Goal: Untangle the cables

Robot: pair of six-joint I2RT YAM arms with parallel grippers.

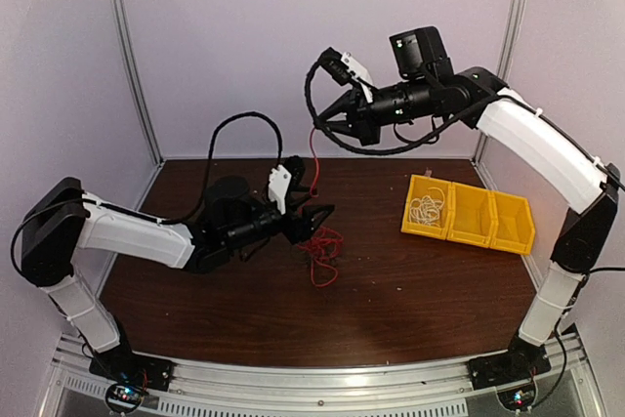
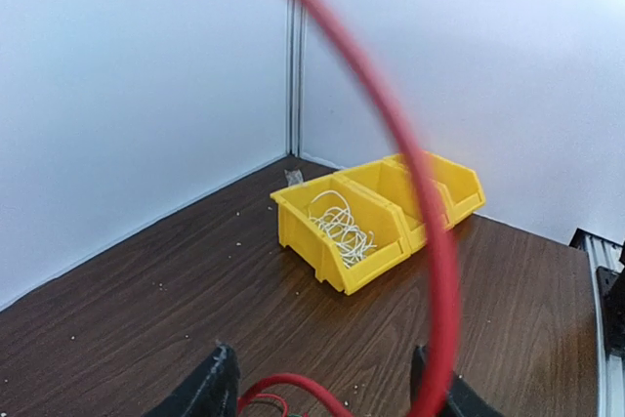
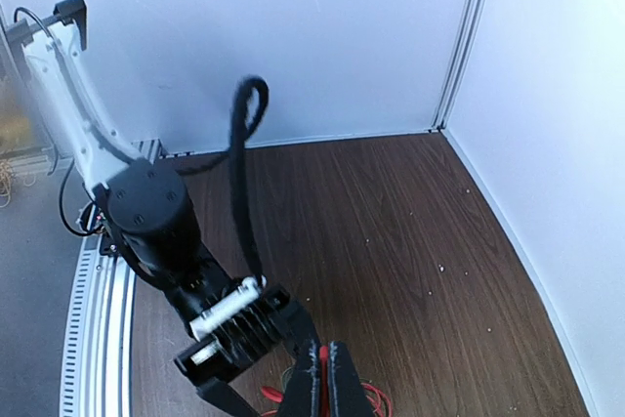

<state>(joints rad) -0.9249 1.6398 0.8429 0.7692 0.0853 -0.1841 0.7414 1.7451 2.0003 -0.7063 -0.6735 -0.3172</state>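
Note:
A red cable (image 1: 320,253) lies in a loose tangle mid-table. One strand of it rises to my right gripper (image 1: 318,122), which is raised high and shut on it; the right wrist view shows the red strand pinched between the closed fingers (image 3: 323,370). My left gripper (image 1: 312,223) is open, well above the table. In the left wrist view its fingers (image 2: 210,388) straddle red loops (image 2: 283,386), and the lifted strand (image 2: 430,231) sweeps past the right finger. A white cable (image 1: 427,208) lies coiled in the leftmost yellow bin (image 2: 342,227). I cannot make out a dark cable other than those on my arms.
Three joined yellow bins (image 1: 503,231) stand at the right of the table; they also show in the left wrist view (image 2: 311,231). The two right ones look empty. White walls close in the back and sides. The left arm's body (image 3: 156,222) is below the right gripper.

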